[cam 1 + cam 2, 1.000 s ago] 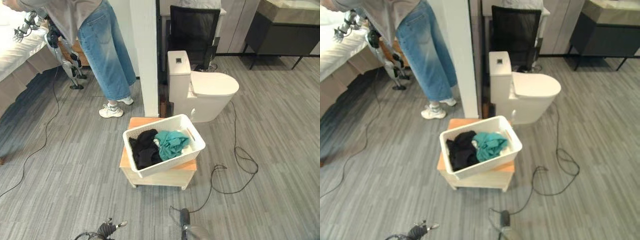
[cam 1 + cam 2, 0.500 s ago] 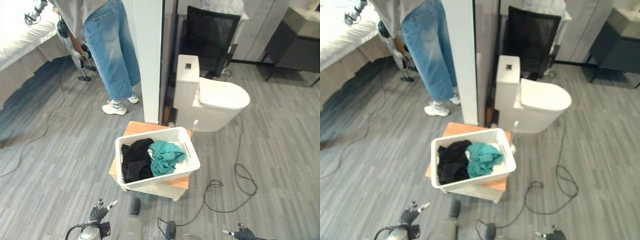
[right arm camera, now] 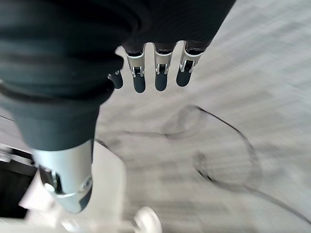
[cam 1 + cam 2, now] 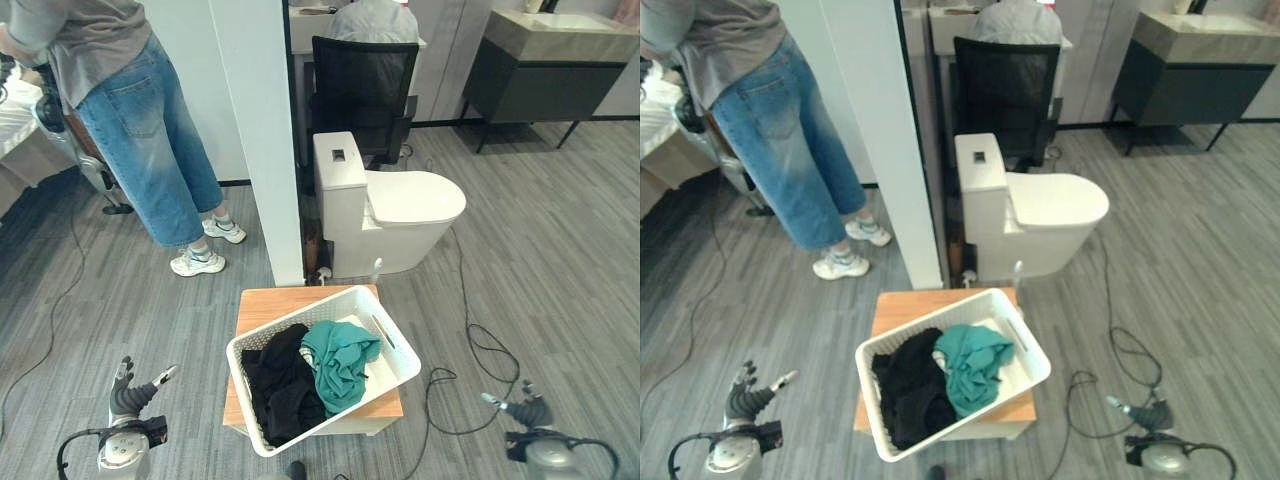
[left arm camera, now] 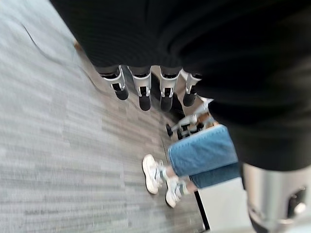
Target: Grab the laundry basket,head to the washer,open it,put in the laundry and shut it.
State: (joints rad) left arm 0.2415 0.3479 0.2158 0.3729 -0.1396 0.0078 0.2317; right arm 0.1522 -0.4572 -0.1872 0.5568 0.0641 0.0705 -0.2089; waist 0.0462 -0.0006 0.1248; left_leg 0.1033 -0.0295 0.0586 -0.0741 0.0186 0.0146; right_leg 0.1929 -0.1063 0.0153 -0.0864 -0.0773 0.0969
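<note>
Grey plank floor (image 4: 560, 260) runs through the room — a white toilet (image 4: 385, 205) stands beside a white pillar (image 4: 255, 130), a black chair (image 4: 362, 85) behind it, and a person (image 4: 130, 130) in jeans stands at far left. The white basket (image 4: 322, 366) sits on a low wooden bench (image 4: 275, 305), long axis slanting from near left to far right, holding black (image 4: 278, 385) and teal laundry (image 4: 340, 360). Left hand (image 4: 130, 392) and right hand (image 4: 520, 407) hover low on either side, well apart from it — fingers straight, holding nothing.
</note>
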